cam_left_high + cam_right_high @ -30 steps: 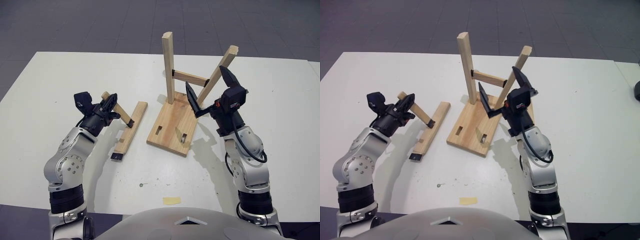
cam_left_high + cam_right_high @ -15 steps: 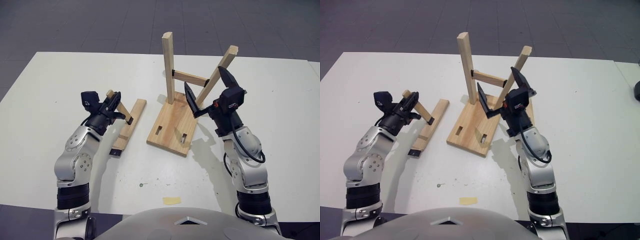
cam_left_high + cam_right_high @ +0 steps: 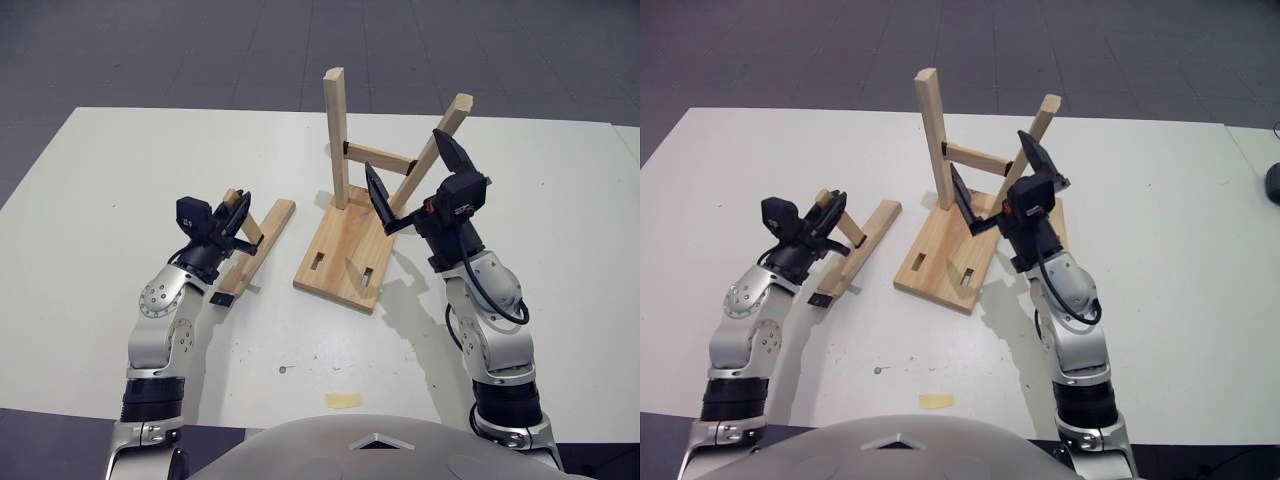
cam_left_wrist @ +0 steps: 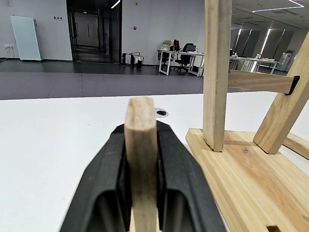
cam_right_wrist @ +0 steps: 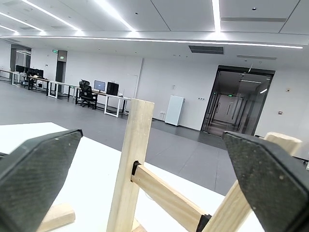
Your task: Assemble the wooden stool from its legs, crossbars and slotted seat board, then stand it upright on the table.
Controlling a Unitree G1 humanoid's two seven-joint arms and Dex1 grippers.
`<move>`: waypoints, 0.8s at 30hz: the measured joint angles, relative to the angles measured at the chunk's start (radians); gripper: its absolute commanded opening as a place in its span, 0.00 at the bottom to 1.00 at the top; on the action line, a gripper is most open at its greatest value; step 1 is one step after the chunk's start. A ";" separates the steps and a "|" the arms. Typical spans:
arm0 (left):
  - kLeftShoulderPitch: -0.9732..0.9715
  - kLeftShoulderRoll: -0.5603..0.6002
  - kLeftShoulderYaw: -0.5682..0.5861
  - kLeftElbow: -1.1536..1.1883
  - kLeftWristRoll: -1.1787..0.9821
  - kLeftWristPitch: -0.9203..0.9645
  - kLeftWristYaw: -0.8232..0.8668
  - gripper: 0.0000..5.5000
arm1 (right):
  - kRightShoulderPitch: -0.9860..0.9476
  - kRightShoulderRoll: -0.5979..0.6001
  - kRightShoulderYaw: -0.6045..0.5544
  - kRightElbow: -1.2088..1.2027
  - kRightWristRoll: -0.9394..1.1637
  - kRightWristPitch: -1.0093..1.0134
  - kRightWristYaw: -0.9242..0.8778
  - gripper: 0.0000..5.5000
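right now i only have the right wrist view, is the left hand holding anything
observer: yes, the left hand is shut on a crossbar joined to a loose leg.
operator: where is that from the seat board
observer: it is to the left of the seat board, not touching it.
operator: any slots free on the board
observer: the two near slots look empty.
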 measured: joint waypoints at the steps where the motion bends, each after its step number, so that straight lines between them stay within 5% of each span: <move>1: 0.000 0.000 -0.005 0.011 0.004 -0.018 -0.007 0.08 | 0.000 0.000 0.000 0.000 0.000 0.000 0.000 0.98; 19: -0.028 0.041 -0.047 0.071 0.025 -0.055 -0.024 0.08 | -0.020 0.003 0.004 0.003 -0.019 -0.011 -0.001 0.98; 24: 0.036 0.052 -0.065 0.130 0.069 0.064 0.006 0.25 | -0.021 0.011 0.012 0.006 -0.031 -0.020 -0.004 0.98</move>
